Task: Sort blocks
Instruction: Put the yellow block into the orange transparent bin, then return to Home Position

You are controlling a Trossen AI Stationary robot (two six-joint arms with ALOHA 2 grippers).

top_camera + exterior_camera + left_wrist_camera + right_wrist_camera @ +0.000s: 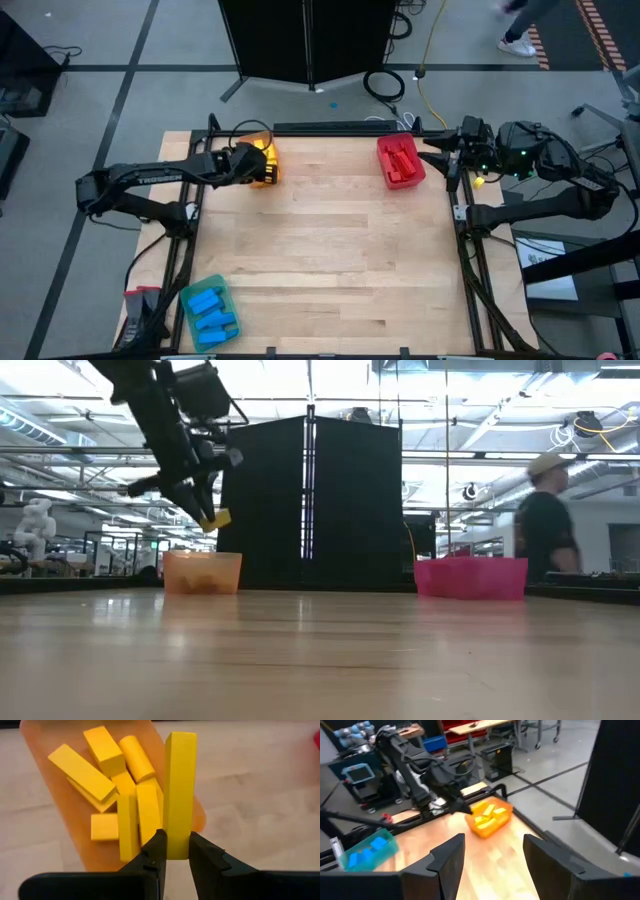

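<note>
One yellow block (179,790) is pinched in the left gripper (175,851) jaws above the orange tray (262,162); right gripper (492,851) jaws gape empty off the desk's far right corner.

held yellow block (179,795): lower end hidden between the left gripper (174,851) fingers; in the high view buried under the gripper, not separable from the tray's contents
orange tray (50,750): far rim cut off by the left wrist picture's edge; near part hidden behind the gripper
yellow blocks in tray (203,582): only a blur through the tray wall in the low view, count not readable
red tray (400,160): contents merge in the high view, number unclear
right gripper (492,855): finger bases cut off at the right wrist picture's edge
person (548,525): blurred, lower body hidden behind the table edge
</note>
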